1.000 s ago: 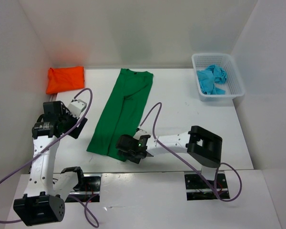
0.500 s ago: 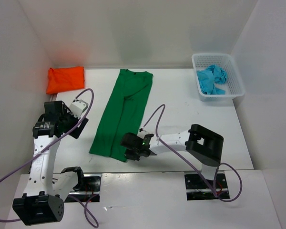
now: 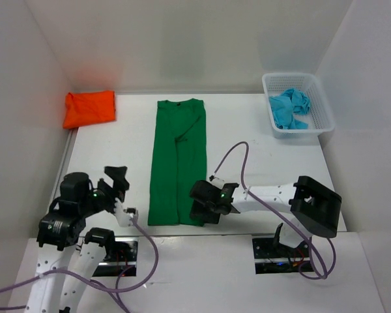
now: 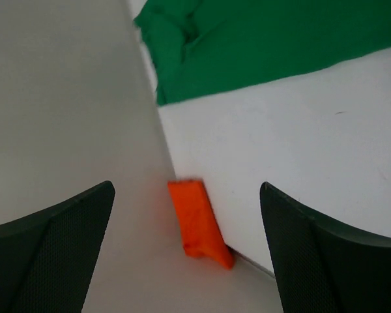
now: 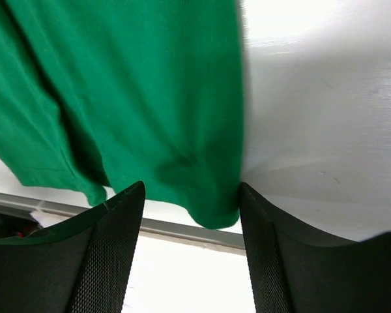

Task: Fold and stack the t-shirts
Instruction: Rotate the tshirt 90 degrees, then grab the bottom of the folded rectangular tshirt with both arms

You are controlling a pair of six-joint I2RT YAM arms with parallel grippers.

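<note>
Shirts sit well apart: we see the green t-shirt (image 3: 178, 156) as a long folded strip down the middle, the orange t-shirt (image 3: 89, 108) folded far left, the turquoise t-shirt (image 3: 289, 107) bunched in the basket (image 3: 326, 119). Our left gripper (image 4: 187, 189) gapes wide, empty; our right gripper (image 5: 191, 189) straddles the strip's near corner, jaws parted, unclamped.

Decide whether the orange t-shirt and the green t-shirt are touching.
Apart: the top external view shows bare table between the orange t-shirt and the green t-shirt.
</note>
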